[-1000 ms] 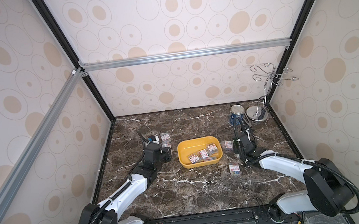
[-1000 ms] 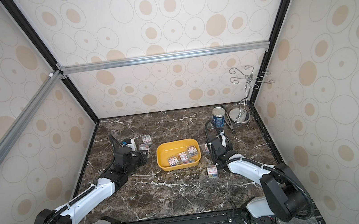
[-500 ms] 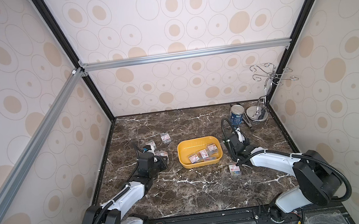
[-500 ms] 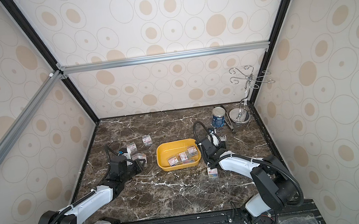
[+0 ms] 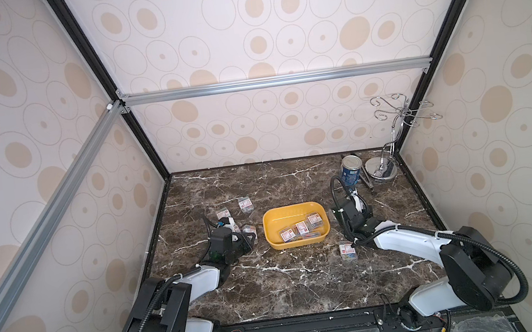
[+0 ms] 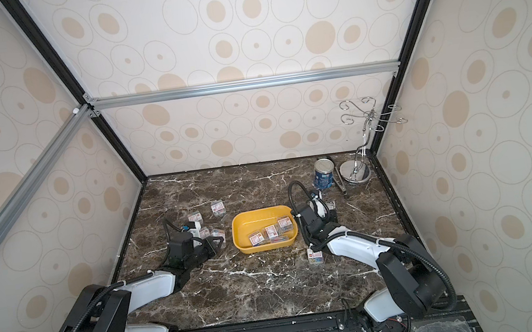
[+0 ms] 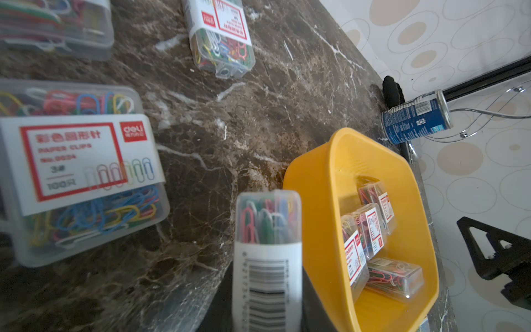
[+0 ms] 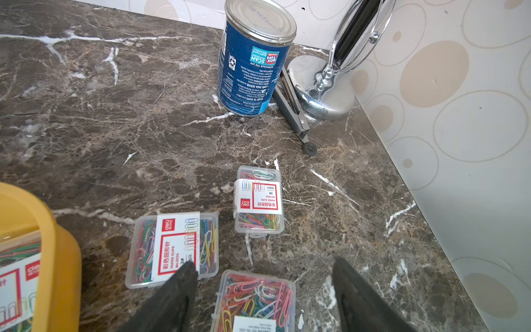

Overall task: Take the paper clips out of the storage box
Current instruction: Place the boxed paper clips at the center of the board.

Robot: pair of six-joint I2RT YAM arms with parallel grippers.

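The left fingers are pinching one box of paper clips, holding it on end just left of the storage box — the left arm is lying low and stretched along the counter, its wrist angling toward the yellow wall. The right fingers are standing spread wide, with a loose clip box lying between them on the counter just right of the storage box; the right arm is reaching forward, low over the counter. Several clip boxes are sitting inside the storage box, along its near side. Left of it, other boxes are lying on the counter — right of it, two further boxes are lying flat.
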